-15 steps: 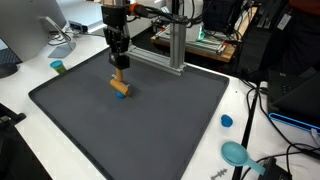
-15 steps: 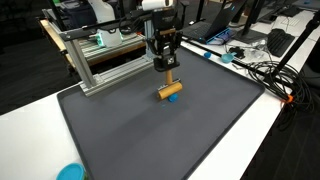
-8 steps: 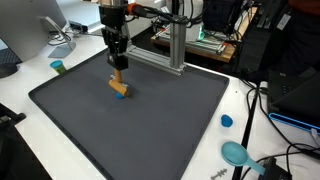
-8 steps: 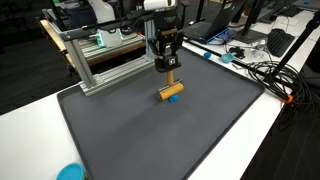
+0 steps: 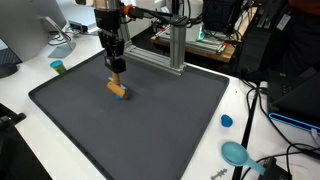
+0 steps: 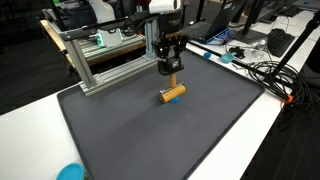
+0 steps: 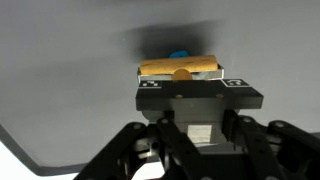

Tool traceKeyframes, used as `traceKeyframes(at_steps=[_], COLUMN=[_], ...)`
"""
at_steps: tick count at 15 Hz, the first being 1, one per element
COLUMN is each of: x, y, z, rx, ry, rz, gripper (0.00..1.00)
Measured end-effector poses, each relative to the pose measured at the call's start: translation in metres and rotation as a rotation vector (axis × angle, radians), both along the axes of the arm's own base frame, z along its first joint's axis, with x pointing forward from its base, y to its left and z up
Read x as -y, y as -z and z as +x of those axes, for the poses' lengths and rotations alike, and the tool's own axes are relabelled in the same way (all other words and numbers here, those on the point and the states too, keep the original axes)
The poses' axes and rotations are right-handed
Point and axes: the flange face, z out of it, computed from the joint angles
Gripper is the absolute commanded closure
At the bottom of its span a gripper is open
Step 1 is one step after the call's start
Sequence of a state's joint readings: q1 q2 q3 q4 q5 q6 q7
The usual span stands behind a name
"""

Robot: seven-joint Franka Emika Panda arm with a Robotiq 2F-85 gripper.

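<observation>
Held above the dark mat (image 6: 150, 140): a wooden cylinder with a handle, with a blue bit (image 7: 180, 55) on the mat below it, well in from the near edge, closer to the edge along the aluminium frame (image 5: 178, 50). Holding the handle from right above with the gripper (image 6: 171, 72); the jaws are closed on it.

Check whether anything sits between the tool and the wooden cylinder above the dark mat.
Nothing separate shows. The tool hangs right above the wooden cylinder above the dark mat; only a short tan piece spans the gap, and it is the cylinder's handle, held by the gripper.
</observation>
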State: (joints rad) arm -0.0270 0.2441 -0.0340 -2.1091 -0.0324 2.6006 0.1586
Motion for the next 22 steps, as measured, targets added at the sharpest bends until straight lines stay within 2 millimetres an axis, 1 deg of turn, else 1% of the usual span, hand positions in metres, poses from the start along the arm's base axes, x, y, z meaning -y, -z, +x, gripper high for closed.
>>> traceKeyframes(at_steps=[8, 22], x=[0.0, 0.0], y=[0.006, 0.005], z=[0.018, 0.017], rx=[-0.022, -0.087], ry=[-0.005, -0.012], rz=[-0.007, -0.012], gripper=[0.79, 0.79])
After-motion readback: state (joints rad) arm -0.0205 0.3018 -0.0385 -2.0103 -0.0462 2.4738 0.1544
